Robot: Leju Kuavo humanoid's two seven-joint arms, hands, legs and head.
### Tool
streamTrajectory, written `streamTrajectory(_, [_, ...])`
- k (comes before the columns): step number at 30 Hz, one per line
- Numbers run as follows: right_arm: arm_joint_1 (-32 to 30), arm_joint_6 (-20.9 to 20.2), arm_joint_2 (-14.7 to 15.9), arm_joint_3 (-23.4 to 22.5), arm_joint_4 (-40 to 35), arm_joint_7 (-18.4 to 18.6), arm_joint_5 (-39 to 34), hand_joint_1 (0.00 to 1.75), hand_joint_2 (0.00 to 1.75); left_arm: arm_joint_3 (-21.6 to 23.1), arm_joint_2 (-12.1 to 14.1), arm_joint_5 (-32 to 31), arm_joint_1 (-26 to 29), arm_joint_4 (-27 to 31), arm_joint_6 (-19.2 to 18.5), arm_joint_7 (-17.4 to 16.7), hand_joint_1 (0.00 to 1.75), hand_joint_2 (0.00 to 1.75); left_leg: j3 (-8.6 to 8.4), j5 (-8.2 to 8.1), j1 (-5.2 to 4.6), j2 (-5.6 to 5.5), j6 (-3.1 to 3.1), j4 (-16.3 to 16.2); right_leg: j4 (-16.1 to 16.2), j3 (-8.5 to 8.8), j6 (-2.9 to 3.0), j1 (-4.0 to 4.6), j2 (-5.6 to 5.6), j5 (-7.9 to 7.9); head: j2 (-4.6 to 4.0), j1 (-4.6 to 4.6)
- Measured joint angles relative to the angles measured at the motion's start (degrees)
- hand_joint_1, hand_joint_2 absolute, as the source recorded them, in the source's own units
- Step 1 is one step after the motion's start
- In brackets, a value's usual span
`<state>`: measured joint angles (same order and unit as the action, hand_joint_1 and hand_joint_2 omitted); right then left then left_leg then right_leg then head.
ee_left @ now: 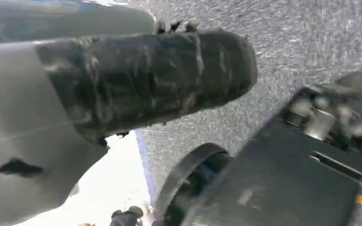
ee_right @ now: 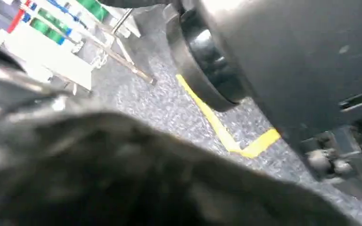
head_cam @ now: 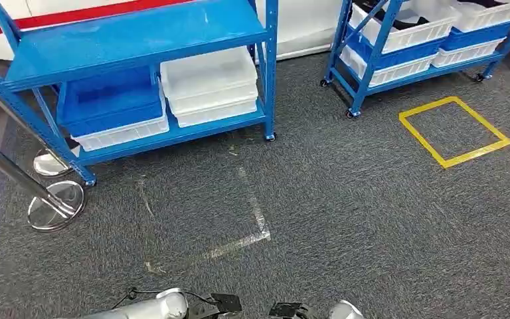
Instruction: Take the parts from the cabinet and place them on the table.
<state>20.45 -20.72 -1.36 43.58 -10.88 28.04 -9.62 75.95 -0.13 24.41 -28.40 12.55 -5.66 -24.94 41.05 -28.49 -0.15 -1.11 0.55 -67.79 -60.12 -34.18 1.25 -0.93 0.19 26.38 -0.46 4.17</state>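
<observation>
A blue wheeled cabinet (head_cam: pixel 139 33) stands ahead on the left. On its lower shelf sit stacked white bins (head_cam: pixel 209 83) and a blue bin (head_cam: pixel 109 103) on top of another white one. No parts show inside them from here. My left arm (head_cam: pixel 153 309) and right arm (head_cam: pixel 345 311) hang at the lower edge of the head view. In the left wrist view my left hand (ee_left: pixel 146 80) shows its dark-wrapped thumb sticking out with nothing against it. My right hand (ee_right: pixel 122 174) is a dark blur close to its wrist camera, and how its fingers lie is unclear.
A second blue rack (head_cam: pixel 372 60) with white bins (head_cam: pixel 405 30) stands at the back right. A yellow tape square (head_cam: pixel 453 131) marks the grey carpet in front of it. Chrome stanchion bases (head_cam: pixel 56 206) stand at the left, and pale tape lines (head_cam: pixel 259 219) cross the carpet ahead.
</observation>
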Motion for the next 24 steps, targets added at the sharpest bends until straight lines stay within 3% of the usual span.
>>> streamTrajectory(2, [-0.4, 0.5, -0.2, 0.0, 0.0, -0.6, 0.6, 0.00, 0.00, 0.0, -0.3, -0.5, -0.2, 0.0, -0.2, 0.0, 0.00, 0.00, 4.42, -2.85, 0.20, 0.38, 0.34, -8.3, 0.0, 0.08, 0.23, 0.08, -1.89, 0.27, 0.00, 0.04])
streamTrajectory(3, [-0.5, 0.6, -0.3, 0.0, 0.0, -1.2, 1.4, 0.00, 0.00, 0.0, -0.3, -0.7, -0.1, 0.0, -0.3, 0.1, 0.00, 0.00, 5.17, -2.55, 0.27, 0.45, 0.41, -9.3, -0.1, 0.13, 0.23, 0.09, -2.64, 0.35, 0.00, 0.07])
streamTrajectory(4, [-0.5, 0.6, -0.5, 0.0, 0.0, -1.4, 2.2, 0.00, 0.00, 0.0, -0.3, -0.9, -0.1, 0.0, -0.3, 0.1, 0.00, 0.00, 4.48, -1.04, 0.29, 0.55, 0.41, -7.7, -0.1, 0.23, 0.24, 0.09, -3.36, 0.47, 0.00, 0.07])
streamTrajectory(6, [-0.4, 0.8, -1.1, 0.0, 0.0, -2.1, 3.6, 0.00, 0.00, 0.0, -0.3, -1.0, -0.2, 0.0, -0.4, 0.1, 0.00, 0.00, -0.71, 4.03, 0.28, 1.93, 0.08, 2.1, -0.1, 0.72, 0.04, 0.10, -4.68, 0.86, 0.00, 0.09])
streamTrajectory(7, [-0.3, 0.7, -1.3, 0.1, 0.0, -2.2, 4.2, 0.00, 0.00, 0.0, -0.3, -1.0, -0.3, 0.0, -0.4, 0.1, 0.00, 0.00, -3.54, 5.66, 0.00, 4.75, -0.38, 7.1, 0.0, 1.11, -0.16, 0.23, -5.23, 1.10, 0.00, 0.11])
streamTrajectory(8, [-0.2, 0.5, -1.6, 0.2, 0.0, -2.2, 4.8, 0.00, 0.00, 0.0, -0.3, -1.0, -0.6, 0.0, -0.5, -0.1, 0.00, 0.00, -4.46, 4.62, -0.99, 6.10, -0.53, 8.8, -0.2, 1.21, -0.61, 0.75, -5.81, 1.48, 0.00, 0.15])
streamTrajectory(9, [-0.1, 0.2, -1.7, 0.5, 0.0, -2.3, 5.4, 0.00, 0.00, 0.0, -0.4, -0.8, -0.8, 0.0, -0.5, -0.3, 0.00, 0.00, -4.30, 4.85, -0.87, 5.19, -1.12, 8.8, 0.0, 1.42, -0.80, 0.75, -6.45, 1.57, 0.00, 0.02])
streamTrajectory(11, [-0.1, 0.2, -2.5, 1.1, 0.0, -2.5, 6.7, 0.00, 0.00, 0.0, -0.4, -0.3, -0.8, 0.0, -0.3, -0.9, 0.00, 0.00, -4.23, 4.72, -0.96, 3.61, -1.48, 8.9, 0.5, 2.13, -1.32, 0.76, -7.93, 1.84, 0.00, -0.02])
streamTrajectory(12, [-0.1, 0.4, -2.9, 1.3, -0.2, -2.9, 7.1, 0.00, 0.00, 0.0, -0.4, -0.2, -0.7, 0.0, 0.0, -1.1, 0.00, 0.00, -4.70, 4.89, -0.53, 2.71, -1.82, 9.5, 0.5, 2.59, -1.82, 0.95, -8.60, 2.17, 0.00, 0.04])
streamTrajectory(13, [-0.1, 0.6, -3.0, 1.6, -0.2, -3.2, 7.5, 0.00, 0.00, 0.0, -0.5, -0.2, -0.6, 0.0, 0.0, -1.2, 0.00, 0.00, -5.33, 5.06, -0.15, 2.23, -2.10, 10.0, 0.2, 2.53, -2.20, 0.57, -6.81, 2.74, 0.00, -0.02])
streamTrajectory(14, [-0.1, 0.8, -3.2, 1.8, -0.3, -3.3, 7.8, 0.00, 0.00, 0.0, -0.6, -0.1, -0.7, 0.0, 0.1, -1.2, 0.00, 0.00, -5.51, 5.07, -0.21, 1.52, -2.27, 10.0, -1.8, 1.89, -2.33, 0.40, -3.93, 3.95, 0.00, -0.22])
streamTrajectory(15, [-0.1, 1.0, -3.5, 2.0, -0.3, -3.5, 8.0, 0.00, 0.00, 0.0, -0.7, -0.1, -0.8, 0.0, 0.1, -1.2, 0.00, 0.00, -5.49, 5.03, -0.21, 0.90, -2.81, 10.0, -6.2, -0.27, -2.24, 0.42, -1.73, 6.08, 0.00, -0.31])
streamTrajectory(17, [-0.6, 1.4, -3.6, 2.4, -0.3, -4.1, 8.9, 0.00, 0.00, 0.0, -1.0, 0.0, -0.9, 0.0, 0.2, -1.3, 0.00, 0.00, -5.49, 4.93, -0.31, -0.59, -3.07, 9.9, -15.0, -5.19, -2.28, 0.42, -0.37, 9.30, 0.00, -0.33])
streamTrajectory(18, [-0.8, 1.6, -3.7, 2.5, -0.3, -4.1, 9.2, 0.00, 0.00, 0.0, -1.0, 0.0, -0.8, 0.0, 0.2, -1.3, 0.00, 0.00, -5.48, 4.90, -0.35, -1.55, -3.10, 9.8, -17.5, -6.97, -2.28, 0.41, -0.29, 9.51, 0.00, -0.33])
streamTrajectory(19, [-1.0, 1.7, -4.0, 2.7, -0.3, -4.1, 9.7, 0.00, 0.00, 0.0, -1.0, 0.2, -0.7, 0.0, 0.2, -1.3, 0.00, 0.00, -5.50, 4.85, -0.35, -2.49, -3.07, 9.7, -17.0, -7.36, -2.25, 0.39, -0.30, 8.18, 0.00, -0.33])
streamTrajectory(20, [-1.0, 2.0, -4.1, 3.0, -0.3, -4.1, 10.2, 0.00, 0.00, 0.0, -1.0, 0.2, -0.7, 0.0, 0.2, -1.3, 0.00, 0.00, -5.54, 4.74, -0.29, -3.48, -2.97, 9.6, -14.0, -6.41, -2.15, 0.36, -0.23, 5.60, 0.00, -0.35])
streamTrajectory(21, [-0.9, 2.7, -4.3, 3.3, -0.3, -3.8, 11.0, 0.00, 0.00, 0.0, -1.0, 0.2, -0.7, 0.0, 0.3, -1.4, 0.00, 0.00, -5.56, 4.61, -0.21, -4.42, -2.80, 9.3, -9.2, -4.62, -2.04, 0.29, 0.08, 2.50, 0.00, -0.37])
streamTrajectory(22, [-0.7, 3.5, -4.6, 3.7, -0.3, -3.8, 11.8, 0.00, 0.00, 0.0, -1.0, 0.4, -0.7, 0.0, 0.5, -1.4, 0.00, 0.00, -5.55, 4.34, -0.08, -5.10, -2.53, 8.9, -3.6, -2.35, -2.00, 0.15, 1.23, -0.55, 0.00, -0.37])
streamTrajectory(23, [-0.4, 4.1, -4.7, 4.1, -0.3, -4.3, 12.5, 0.00, 0.00, 0.0, -1.0, 0.6, -0.8, 0.0, 0.6, -1.4, 0.00, 0.00, -5.47, 4.04, -0.28, -5.25, -2.28, 8.6, -1.2, -1.45, -1.83, 0.19, 2.26, -0.06, 0.00, -0.39])
streamTrajectory(24, [-0.1, 5.5, -4.6, 4.6, -0.3, -5.6, 13.1, 0.00, 0.00, 0.0, -0.9, 0.8, -0.7, 0.0, 0.9, -1.3, 0.00, 0.00, -5.16, 3.88, -0.34, -5.80, -2.01, 8.3, -0.7, -1.36, -1.65, 0.12, 2.14, -0.23, 0.00, -0.52])
